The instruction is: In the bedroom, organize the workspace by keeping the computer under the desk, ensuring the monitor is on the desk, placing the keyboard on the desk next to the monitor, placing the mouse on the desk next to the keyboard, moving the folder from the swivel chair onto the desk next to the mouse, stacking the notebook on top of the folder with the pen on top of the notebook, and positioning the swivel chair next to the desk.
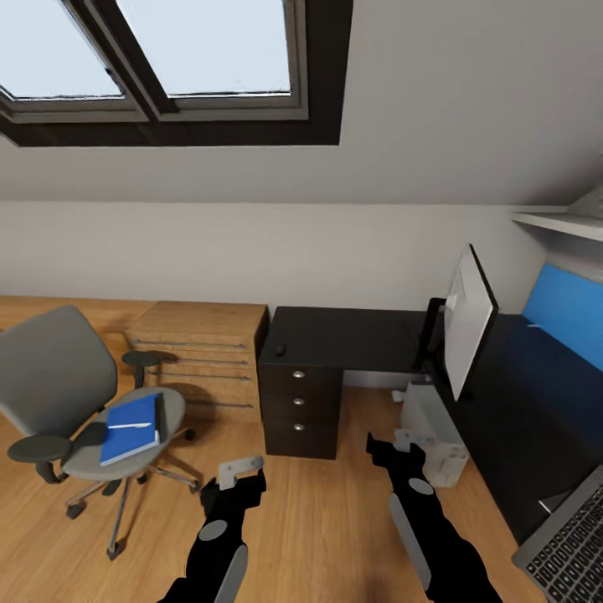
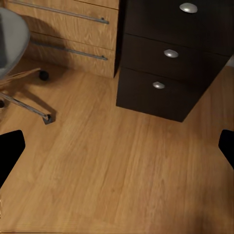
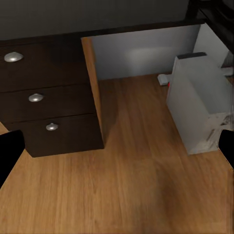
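The desk [image 1: 352, 335] runs in an L — a short black wing with drawers [image 1: 300, 406] toward the wall, a long wing down the right under a blue panel [image 1: 565, 314]. Its top is mostly bare, so most of the tidying looks still to do. Beside it stands a low wood cabinet [image 1: 205, 356], not part of the job.

The chair [image 1: 79, 402] sits well apart from the desk, out on the floor [image 1: 318, 519] at the left, turned partly away; it will likely have to be rolled in last, once its seat is emptied.

The computer [image 1: 431, 431] stands on the floor in the desk's inner corner, at the edge of the top rather than plainly under it. The monitor [image 1: 467, 322] is upright on the desk, seen nearly edge-on.

The keyboard [image 1: 574, 548] lies at the near end of the long wing, well apart from the monitor. The folder [image 1: 132, 429] rests flat on the chair seat with a thin white pen-like thing [image 1: 130, 425] across it — the likely first pickup.

A small dark object [image 1: 280, 349] on the short wing may be the mouse; too small to tell.

The left gripper [image 1: 241, 473] and right gripper [image 1: 402, 442] hang over bare floor, both spread wide and holding nothing.
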Controlling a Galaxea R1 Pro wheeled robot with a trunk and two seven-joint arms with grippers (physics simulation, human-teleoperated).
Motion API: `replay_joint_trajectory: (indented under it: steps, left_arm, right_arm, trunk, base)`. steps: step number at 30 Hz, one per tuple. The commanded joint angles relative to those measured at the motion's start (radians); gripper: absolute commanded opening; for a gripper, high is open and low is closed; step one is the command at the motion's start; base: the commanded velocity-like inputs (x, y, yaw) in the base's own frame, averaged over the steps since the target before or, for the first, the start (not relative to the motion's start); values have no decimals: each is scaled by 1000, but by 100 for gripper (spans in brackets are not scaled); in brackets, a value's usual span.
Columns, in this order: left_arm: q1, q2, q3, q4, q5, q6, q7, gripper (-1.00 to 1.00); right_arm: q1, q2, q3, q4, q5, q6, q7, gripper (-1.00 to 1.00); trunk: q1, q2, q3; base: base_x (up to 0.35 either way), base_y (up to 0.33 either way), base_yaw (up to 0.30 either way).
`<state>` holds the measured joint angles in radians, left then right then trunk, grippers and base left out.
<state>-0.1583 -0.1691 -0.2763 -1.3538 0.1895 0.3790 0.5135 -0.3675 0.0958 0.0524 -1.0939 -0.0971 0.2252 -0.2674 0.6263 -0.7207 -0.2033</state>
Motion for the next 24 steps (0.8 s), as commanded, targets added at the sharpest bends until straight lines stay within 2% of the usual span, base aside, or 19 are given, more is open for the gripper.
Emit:
replay_joint_trajectory:
  steps: [1,13,24]
  left_arm:
    - [-1,0,-3,-1,8,3,15,100]
    - [-1,0,-6,-1,8,3,26,100]
    - [-1,0,-7,-1,9,4,25,100]
  right_arm:
    - [-1,-1,3,-1,-10,3,-8,100]
    - [-1,-1,3,-3,-10,5,-8,100]
    - [-1,-1,3,-3,-10,5,-8,100]
  trunk:
    - [0,-1,-1]
    - [0,-1,1]
    - [0,-1,1]
  base:
    - [-103,-296,0]
    - [-91,-321,0]
    - [-238,-223,0]
